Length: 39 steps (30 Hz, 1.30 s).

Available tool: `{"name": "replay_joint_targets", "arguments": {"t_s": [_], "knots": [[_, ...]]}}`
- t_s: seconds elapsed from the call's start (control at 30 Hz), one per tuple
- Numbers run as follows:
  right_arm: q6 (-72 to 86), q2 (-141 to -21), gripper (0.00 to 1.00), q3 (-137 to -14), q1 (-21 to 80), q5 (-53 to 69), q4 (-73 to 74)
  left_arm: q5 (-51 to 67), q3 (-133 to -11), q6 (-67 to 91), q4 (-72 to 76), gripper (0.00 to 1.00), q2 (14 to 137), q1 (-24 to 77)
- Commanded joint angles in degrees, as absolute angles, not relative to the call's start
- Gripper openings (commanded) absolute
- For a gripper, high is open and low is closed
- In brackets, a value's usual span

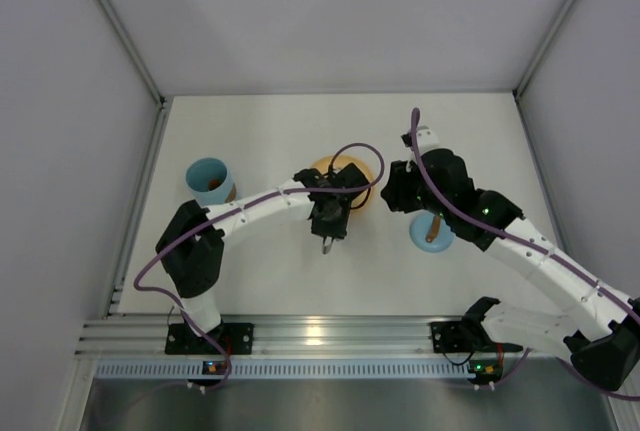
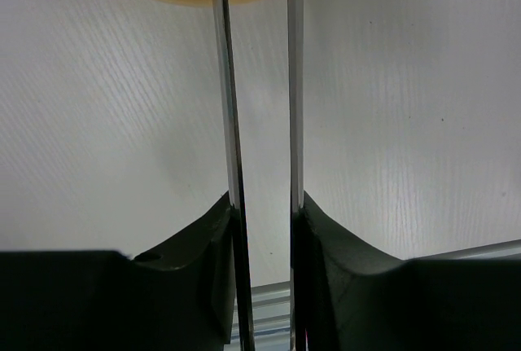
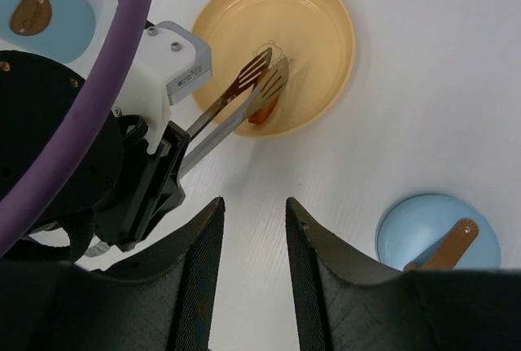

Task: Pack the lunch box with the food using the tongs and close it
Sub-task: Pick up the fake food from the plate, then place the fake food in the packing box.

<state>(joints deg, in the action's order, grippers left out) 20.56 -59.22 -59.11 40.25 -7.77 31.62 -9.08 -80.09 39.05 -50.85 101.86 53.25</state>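
Left gripper [image 2: 264,204] grips tongs [image 2: 295,82], tips over food [image 3: 262,113].

White table [image 1: 260,281], pale grey walls [image 1: 60,151], aluminium rail [image 1: 330,334] along near edge

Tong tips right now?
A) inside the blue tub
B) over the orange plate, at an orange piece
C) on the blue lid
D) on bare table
B: the right wrist view shows the tongs with tips at an orange food piece on the orange plate.

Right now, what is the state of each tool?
Left tool: closed on the tongs.
Right tool: open, holding nothing.
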Motion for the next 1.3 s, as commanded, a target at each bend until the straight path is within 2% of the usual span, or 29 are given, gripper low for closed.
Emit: {"name": "replay_joint_targets", "arguments": {"t_s": [0.0,0.57,1.27], "knots": [[20.13,-58.45,0.36,-61.17,39.73,-7.47,32.61,-12.39,-84.02,38.67,-53.87,0.33,98.61,53.35],[20.3,-59.06,0.36,-62.58,39.73,-7.47,33.05,-17.57,-88.33,37.0,-58.88,0.29,96.51,52.21],[20.39,-60.91,0.35,-64.77,39.73,-5.28,32.87,-24.52,-87.37,37.53,-73.65,0.32,73.76,42.37]]}}
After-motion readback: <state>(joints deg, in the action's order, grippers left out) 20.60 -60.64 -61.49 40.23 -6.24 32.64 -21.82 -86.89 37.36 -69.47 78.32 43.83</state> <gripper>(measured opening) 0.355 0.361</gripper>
